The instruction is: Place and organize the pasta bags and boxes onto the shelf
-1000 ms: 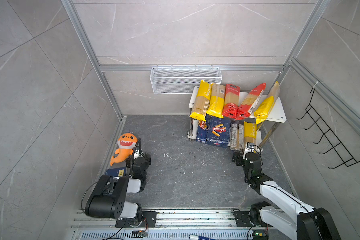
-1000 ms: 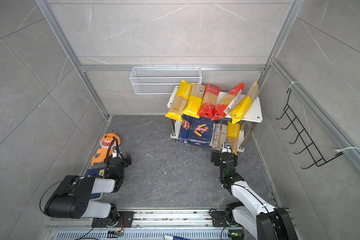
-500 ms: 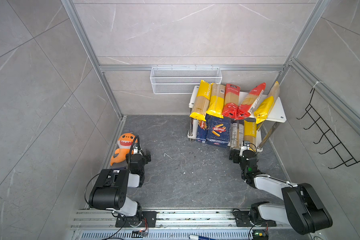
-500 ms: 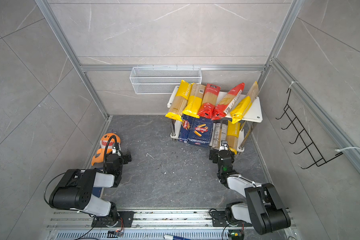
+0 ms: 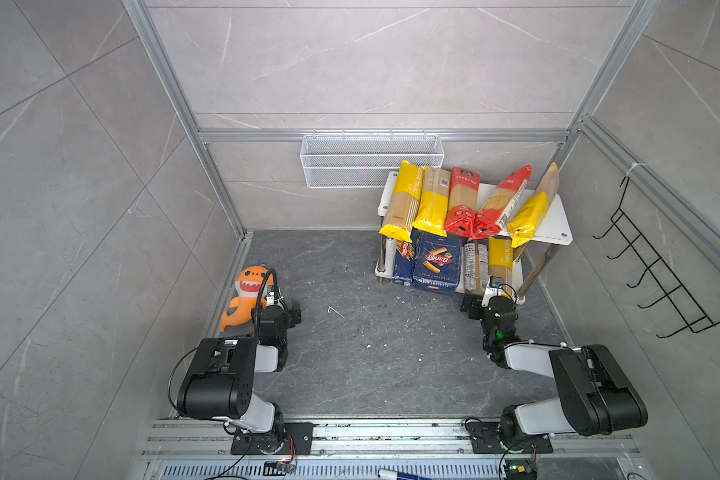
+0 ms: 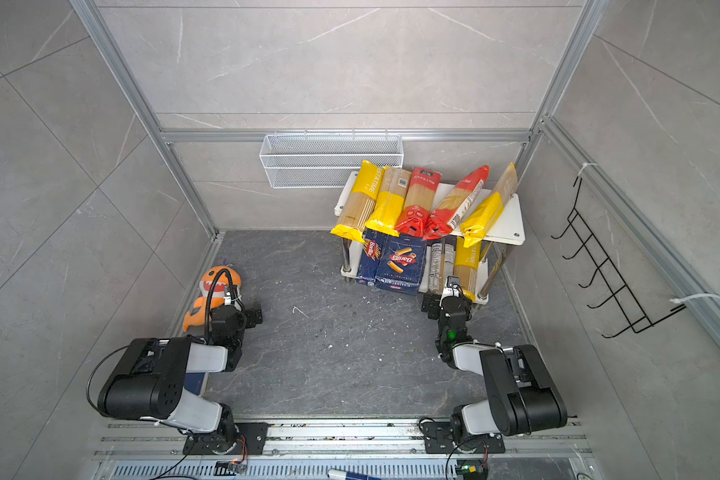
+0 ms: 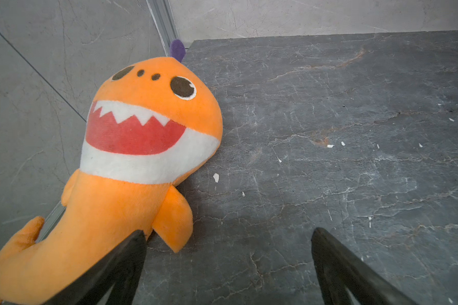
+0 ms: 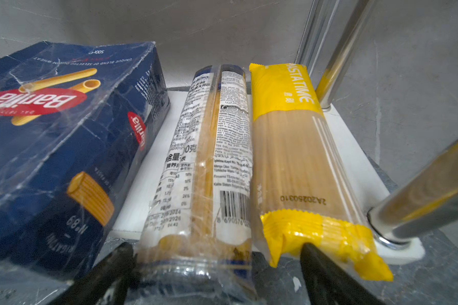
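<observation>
The white two-tier shelf on chrome tube legs [image 5: 558, 226] stands at the back right of the floor, against the wall, with most of the pasta on it. On its lower board, ends overhanging the front edge, the wide dark blue carton [image 8: 58, 137] shows a red oval "Barilla", tube pasta, "RIGATONI" and "N°89". The narrow dark blue Barilla carton [image 5: 402, 258] stands just to its left. To its right lie the clear spaghetti bag with dense printed labels and a barcode [image 8: 209, 163] and, touching it, the yellow-ended bag marked "PASTATIME" and stamped "2A20250310" [image 8: 294, 163]. Across the upper board lean the yellow bag lettered "ISTATIME" [image 5: 406, 195], the yellow-ended bag with a barcode sticker [image 5: 433, 201], the upright red bag [image 5: 461, 199], the slanted red bag [image 5: 500, 203] and the far-right yellow-ended bag [image 5: 533, 208]. The right gripper [image 8: 214, 264] sits low at the shelf's front, jaws spread wide on either side of the clear bag's near end, not clamped. The left gripper [image 7: 228, 237] hangs over the dark grey stone-pattern floor [image 7: 341, 132], jaws wide with nothing between them, beside the orange shark plush [image 7: 143, 137].
</observation>
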Motion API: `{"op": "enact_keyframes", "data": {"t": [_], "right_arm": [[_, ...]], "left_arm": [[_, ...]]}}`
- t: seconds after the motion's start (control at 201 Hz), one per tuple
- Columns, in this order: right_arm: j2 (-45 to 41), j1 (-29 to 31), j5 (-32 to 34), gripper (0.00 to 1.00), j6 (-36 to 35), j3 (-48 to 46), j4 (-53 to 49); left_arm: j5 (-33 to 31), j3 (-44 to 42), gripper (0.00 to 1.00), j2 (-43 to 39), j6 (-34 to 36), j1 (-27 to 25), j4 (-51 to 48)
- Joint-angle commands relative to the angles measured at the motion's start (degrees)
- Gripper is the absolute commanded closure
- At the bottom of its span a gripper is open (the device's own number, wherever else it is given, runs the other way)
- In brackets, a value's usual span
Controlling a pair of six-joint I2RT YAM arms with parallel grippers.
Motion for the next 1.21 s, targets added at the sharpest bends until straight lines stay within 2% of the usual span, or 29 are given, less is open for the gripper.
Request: {"op": "enact_keyframes", "data": {"t": [0.0, 0.105, 0.334, 0.428, 0.622, 0.747, 0.821, 0.981, 1.065, 1.175, 1.21], "right_arm": [[-0.9, -0.3, 0.9, 0.01, -1.2, 0.2, -0.2], [-6.9, -0.3, 1.1, 0.01, 0.2, -0.3, -6.5], [-17.9, -0.3, 3.5, 0.01, 2.1, -3.1, -12.5], [-19.8, -0.3, 4.0, 0.01, 2.3, -3.3, -14.5], [-17.3, -0.4, 7.9, 0.01, 2.4, -3.4, -12.1], [-13.5, -0.5, 9.9, 0.01, 1.6, -3.3, -7.1], [-9.5, -0.6, 6.5, 0.01, 1.1, -2.6, -4.3], [-1.3, -0.8, 4.7, 0.01, 1.5, -2.8, 4.5], [-0.6, -0.7, 2.4, 0.01, 1.1, 0.5, -1.8], [1.7, -0.7, -2.8, 0.01, -1.3, 1.9, -2.1], [3.1, -0.8, -4.4, 0.01, -2.2, 1.1, 1.3]], "left_arm": [[0.9, 1.3, 0.01, -0.5, -1.2, 0.3, 1.7], [0.9, 1.4, 0.01, -0.5, -1.3, 0.3, 1.6], [0.9, 1.4, 0.01, -0.5, -1.3, 0.4, 1.6], [1.0, 1.4, 0.01, -0.5, -1.2, 0.4, 1.6], [1.0, 1.5, 0.01, -0.5, -1.4, 0.4, 1.5], [0.9, 1.5, 0.01, -0.5, -1.3, 0.4, 1.4], [1.0, 1.6, 0.01, -0.5, -1.4, 0.4, 1.3], [1.2, 1.7, 0.01, -0.5, -1.5, 0.6, 1.0], [1.4, 1.9, 0.01, -0.4, -1.5, 0.7, 0.7], [1.6, 2.0, 0.01, -0.5, -1.6, 0.8, 0.4], [1.6, 2.0, 0.01, -0.5, -1.6, 0.9, 0.4]]}}
